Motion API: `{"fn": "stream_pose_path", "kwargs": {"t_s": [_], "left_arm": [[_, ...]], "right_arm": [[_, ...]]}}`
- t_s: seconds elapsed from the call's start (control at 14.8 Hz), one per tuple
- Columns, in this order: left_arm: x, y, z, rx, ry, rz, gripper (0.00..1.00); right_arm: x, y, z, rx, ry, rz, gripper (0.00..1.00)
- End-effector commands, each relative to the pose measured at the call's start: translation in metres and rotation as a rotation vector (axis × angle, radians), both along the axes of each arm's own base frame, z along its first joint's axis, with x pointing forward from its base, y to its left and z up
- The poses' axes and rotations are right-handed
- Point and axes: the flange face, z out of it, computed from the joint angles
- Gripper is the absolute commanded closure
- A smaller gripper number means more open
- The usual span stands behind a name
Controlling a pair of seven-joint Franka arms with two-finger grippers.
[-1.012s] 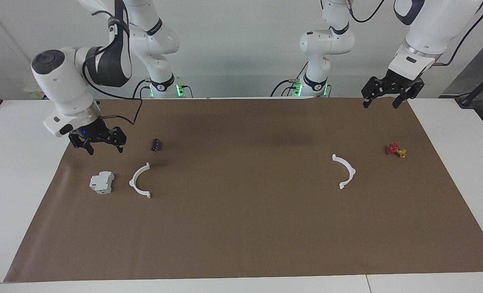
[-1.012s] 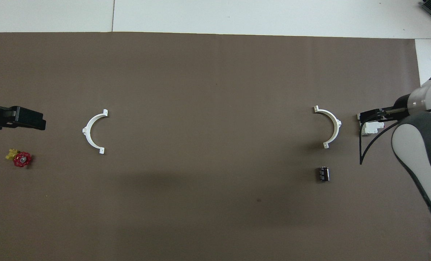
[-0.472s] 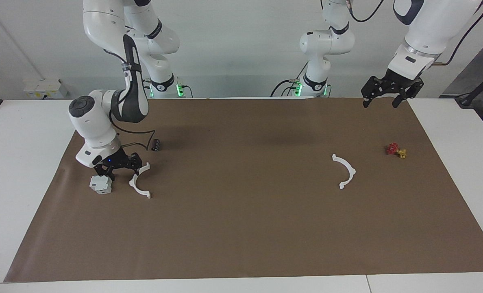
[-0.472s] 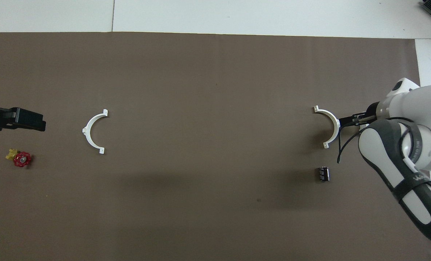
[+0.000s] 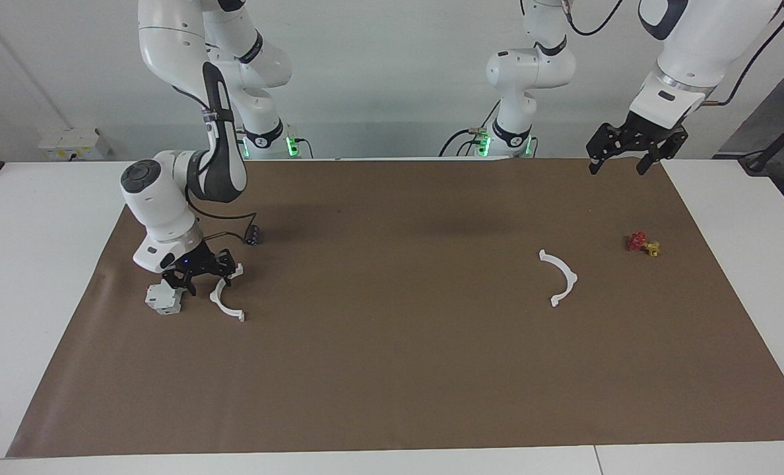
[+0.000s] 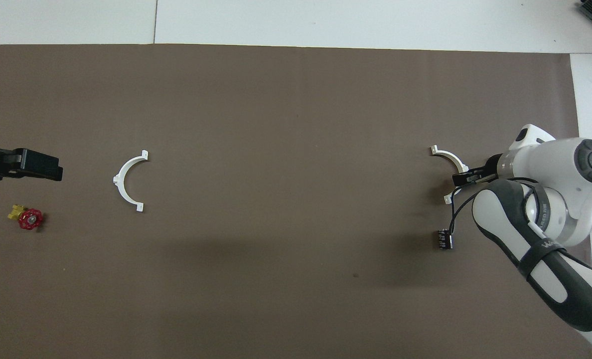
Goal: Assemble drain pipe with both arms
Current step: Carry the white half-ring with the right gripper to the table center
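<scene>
A wide brown mat (image 5: 392,369) covers the white table (image 5: 29,277), and both white arms are over it. The right arm (image 5: 167,204) bends low at its own end of the table, its gripper (image 5: 202,270) right down at one white half-ring (image 5: 224,303), the fingers set about the arc's middle; whether they have closed on it, I cannot tell. From overhead, that gripper (image 6: 468,175) covers the middle of the arc (image 6: 448,155). The left arm (image 5: 689,53) waits up high, its gripper (image 5: 633,155) hanging above the mat's corner nearest its base, fingers spread wide and holding nothing. The second half-ring (image 5: 559,277) lies flat on the mat toward the left arm's end, well apart from the first, so the two halves are not yet joined. Just beside the right gripper sits a grey-white boxy block (image 5: 163,298). A small red and yellow valve (image 5: 643,244) lies near the second half-ring, closer to the robots. Smallest, a black cylinder (image 5: 253,235) lies nearer the robots than the first half-ring.
</scene>
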Motion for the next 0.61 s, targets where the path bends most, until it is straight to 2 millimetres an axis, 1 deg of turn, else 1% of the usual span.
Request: {"fn": "stream_pose_path", "kwargs": {"t_s": [0.0,0.07,0.13,0.2,0.27,0.4,0.54], "left_arm": [[-0.008,0.003,-0.002,0.015,-0.015,0.004,0.0],[-0.008,0.003,-0.004,0.016,-0.011,0.004,0.0],[-0.008,0.003,-0.004,0.016,-0.011,0.004,0.0],[-0.008,0.003,-0.004,0.016,-0.011,0.007,0.0],[-0.008,0.003,-0.004,0.016,-0.011,0.008,0.0],[-0.008,0.003,-0.004,0.016,-0.011,0.008,0.0],[-0.008,0.003,-0.004,0.016,-0.011,0.008,0.0]], "right_arm": [[0.0,-0.001,-0.011,0.025,-0.015,0.02,0.2],[0.0,0.0,-0.015,0.024,-0.01,0.024,0.23],[0.0,0.001,-0.016,0.026,-0.009,0.025,0.32],[0.0,0.0,-0.015,0.022,-0.011,0.042,0.67],[0.001,-0.001,-0.015,0.02,-0.012,0.056,1.0],[0.006,-0.001,-0.012,0.021,-0.013,0.061,1.0],[0.013,0.001,-0.004,0.027,-0.011,0.049,1.0]]}}
